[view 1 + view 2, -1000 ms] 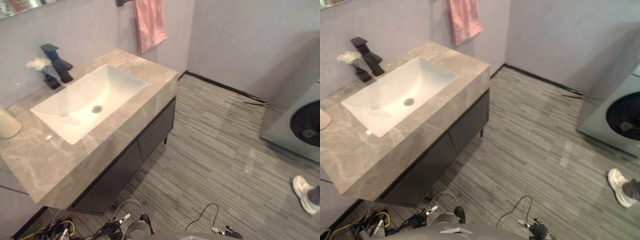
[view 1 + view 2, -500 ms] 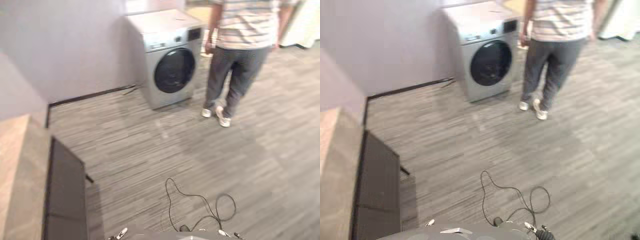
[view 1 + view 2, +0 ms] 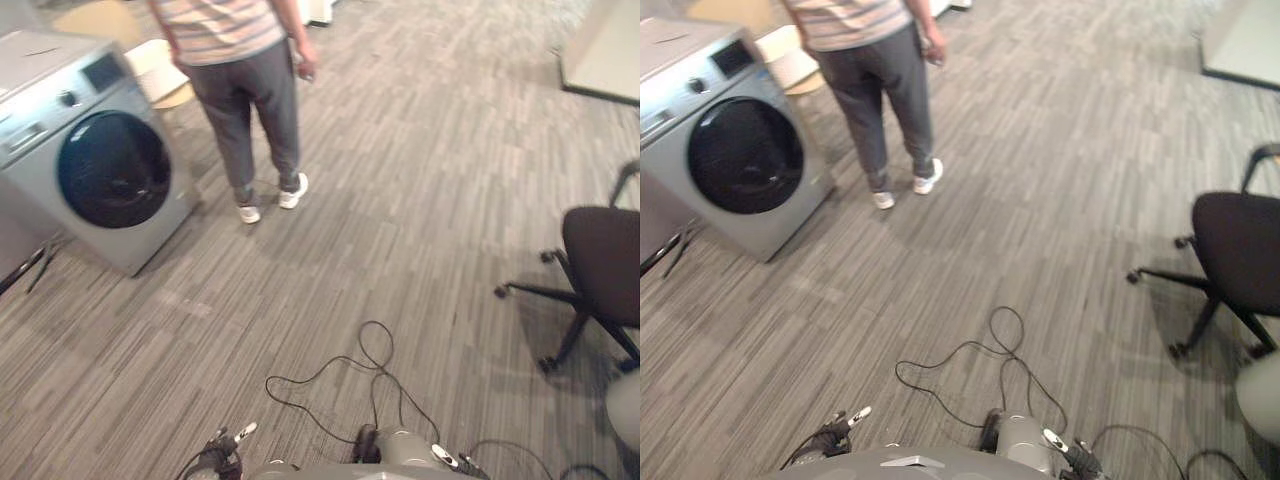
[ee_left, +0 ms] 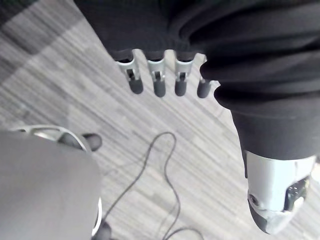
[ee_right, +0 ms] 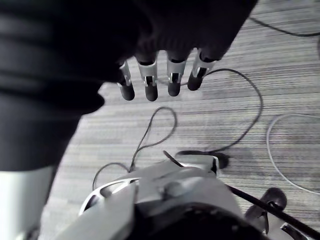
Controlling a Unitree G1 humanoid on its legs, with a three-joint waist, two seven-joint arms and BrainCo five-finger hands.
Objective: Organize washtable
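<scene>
In the left wrist view my left hand [image 4: 159, 85] hangs over the grey plank floor [image 4: 210, 150], fingers straight and relaxed, thumb [image 4: 272, 200] apart, nothing held. In the right wrist view my right hand [image 5: 150, 86] hangs the same way above the floor [image 5: 280, 120], fingers straight and nothing in it. The eye views look down on open floor [image 3: 400, 230] ahead.
A silver front-loading washing machine [image 3: 90, 180] stands at the left. A person [image 3: 245, 90] in grey trousers and white shoes stands beside it. A black office chair [image 3: 600, 270] on castors sits at the right. A pale cabinet corner [image 3: 605, 50] is at the far right.
The camera has swung on to the right: the vanity's end has left the picture, the washing machine and person have shifted to the left, and the office chair has come into view.
</scene>
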